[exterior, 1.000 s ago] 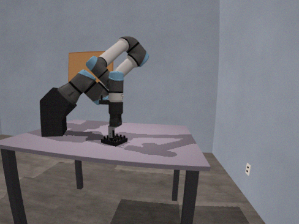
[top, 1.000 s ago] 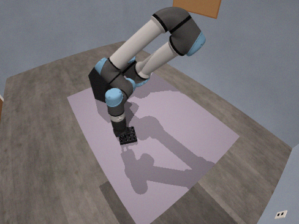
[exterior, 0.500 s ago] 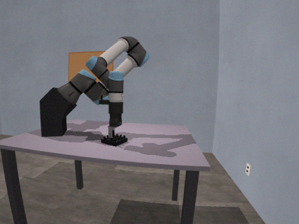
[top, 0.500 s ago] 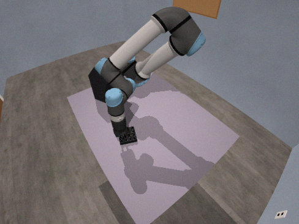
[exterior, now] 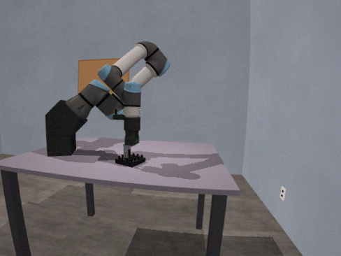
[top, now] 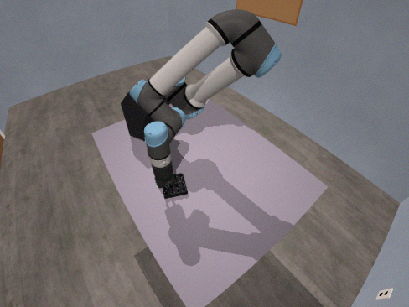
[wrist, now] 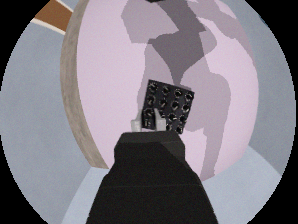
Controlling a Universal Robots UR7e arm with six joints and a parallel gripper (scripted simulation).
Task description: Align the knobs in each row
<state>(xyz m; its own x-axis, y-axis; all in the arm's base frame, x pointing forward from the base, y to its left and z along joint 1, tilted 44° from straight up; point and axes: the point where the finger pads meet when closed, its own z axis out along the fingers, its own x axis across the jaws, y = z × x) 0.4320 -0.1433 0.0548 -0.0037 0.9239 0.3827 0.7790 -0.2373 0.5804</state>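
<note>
In the exterior view, from left to right, a black angular pedestal [top: 135, 122] [exterior: 60, 133] is standing on a pale lilac rectangular bench [top: 272, 168] [exterior: 196, 185] [wrist: 110, 75] with dark legs, and an orange-brown rectangular board [top: 276, 10] [exterior: 87, 75] is showing on the wall behind. A jointed grey, white and light-blue arm [top: 186, 59] [exterior: 131, 59] is rising from the pedestal, bending over and pointing its dark claw [top: 164, 184] [exterior: 126, 156] [wrist: 148, 114] downward. The claw's pale fingers are standing partly apart, one beside the box's edge and the other above its top in the wrist view; whether they are gripping a knob cannot be told. Beneath, a black square knob box [top: 175, 187] [exterior: 129, 161] [wrist: 170, 103] with upright black knobs is resting on the bench; its white pointer lines are appearing too small to read reliably. At far right, a white two-socket outlet [top: 384, 293] [exterior: 282, 193] is sitting on the blue-grey wall.

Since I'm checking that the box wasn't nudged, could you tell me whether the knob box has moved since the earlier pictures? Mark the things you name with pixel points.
No, not visibly; the knob box [top: 175, 187] [exterior: 130, 161] [wrist: 167, 106] keeps its place against the table's edges [top: 139, 228] [exterior: 119, 185].
</note>
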